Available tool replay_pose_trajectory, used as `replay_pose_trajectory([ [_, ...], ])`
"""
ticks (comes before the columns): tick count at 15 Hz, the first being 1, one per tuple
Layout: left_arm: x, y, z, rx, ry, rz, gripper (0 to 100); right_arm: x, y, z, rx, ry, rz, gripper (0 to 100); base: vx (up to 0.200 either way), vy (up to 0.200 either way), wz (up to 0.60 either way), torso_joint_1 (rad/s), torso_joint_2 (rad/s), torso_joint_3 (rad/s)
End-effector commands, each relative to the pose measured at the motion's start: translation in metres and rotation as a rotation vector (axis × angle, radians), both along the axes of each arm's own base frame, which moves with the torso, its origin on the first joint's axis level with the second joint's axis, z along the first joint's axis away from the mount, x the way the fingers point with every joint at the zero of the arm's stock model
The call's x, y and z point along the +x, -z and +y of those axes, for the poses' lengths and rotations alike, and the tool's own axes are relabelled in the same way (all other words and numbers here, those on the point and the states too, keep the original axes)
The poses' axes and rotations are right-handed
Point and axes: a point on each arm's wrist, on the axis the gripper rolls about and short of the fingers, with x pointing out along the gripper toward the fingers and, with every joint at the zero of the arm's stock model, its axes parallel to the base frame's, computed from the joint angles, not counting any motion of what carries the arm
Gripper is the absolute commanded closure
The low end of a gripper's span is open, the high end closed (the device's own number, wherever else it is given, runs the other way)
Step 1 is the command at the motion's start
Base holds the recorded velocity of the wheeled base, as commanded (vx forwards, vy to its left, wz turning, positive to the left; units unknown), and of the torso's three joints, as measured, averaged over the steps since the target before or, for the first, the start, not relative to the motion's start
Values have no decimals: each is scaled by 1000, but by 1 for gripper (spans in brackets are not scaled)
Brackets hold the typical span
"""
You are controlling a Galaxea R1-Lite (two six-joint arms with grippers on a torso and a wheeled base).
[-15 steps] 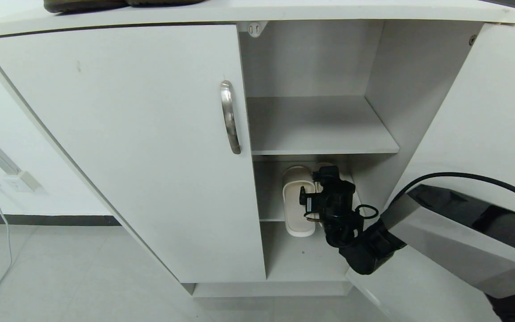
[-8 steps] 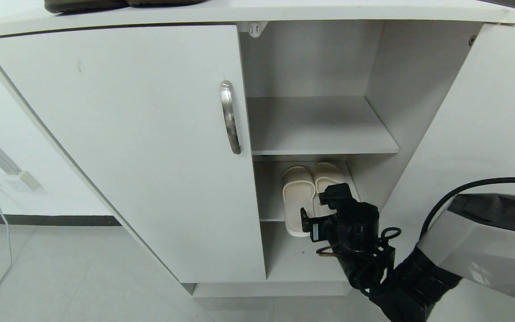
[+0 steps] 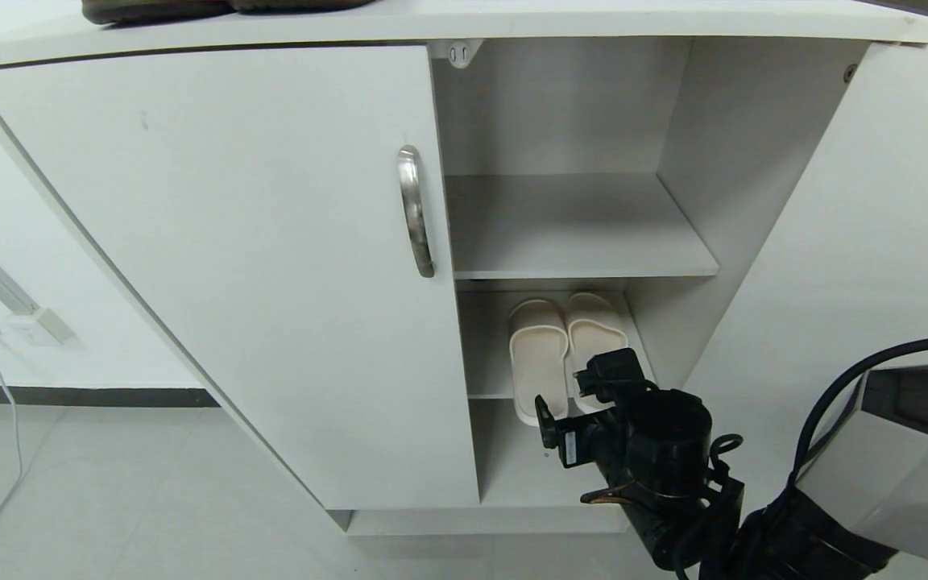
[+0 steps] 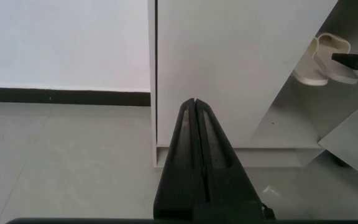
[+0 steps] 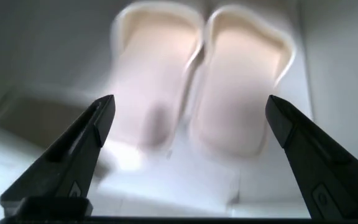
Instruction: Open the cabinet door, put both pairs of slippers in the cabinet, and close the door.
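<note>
**Light slippers on the shelf, dark ones up on top**

The white cabinet (image 3: 746,145) had its right door (image 3: 875,225) swung open. Its left door (image 3: 230,266) was shut, with a shiny handle (image 3: 414,211) on it.

The cream slippers (image 3: 540,354) lay side by side on the middle shelf, under the bare top shelf. Their near ends poked out a little past the front edge of the shelf. The dark slippers (image 3: 154,10) sat on top of the cabinet, over the shut door.

The right gripper (image 5: 190,106) was in front of the open side, just out from the cream slippers. Its two fingers were spread wide apart and held nothing. It was not touching the slippers.

The left gripper (image 4: 194,106) was down low over the floor (image 3: 109,499), pointing at the bottom of the shut door. Its fingers were pressed tight together with nothing between them.
</note>
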Motion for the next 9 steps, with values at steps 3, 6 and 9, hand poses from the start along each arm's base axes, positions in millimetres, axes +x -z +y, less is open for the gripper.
replay_pose_trajectory([
  [3, 0, 0, 0, 0, -1, 0, 100, 0, 0, 0, -1, -3, 1, 0, -67, 0, 0, 2, -1, 1],
  [6, 0, 0, 0, -1, -1, 0, 100, 0, 2, 1, -3, -3, 3, 0, -200, 0, 0, 5, 1, 2],
  [9, 0, 0, 0, 0, -1, 1, 100, 0, 2, 1, -2, 1, 3, 0, -200, 0, 0, 1, 2, 2],
])
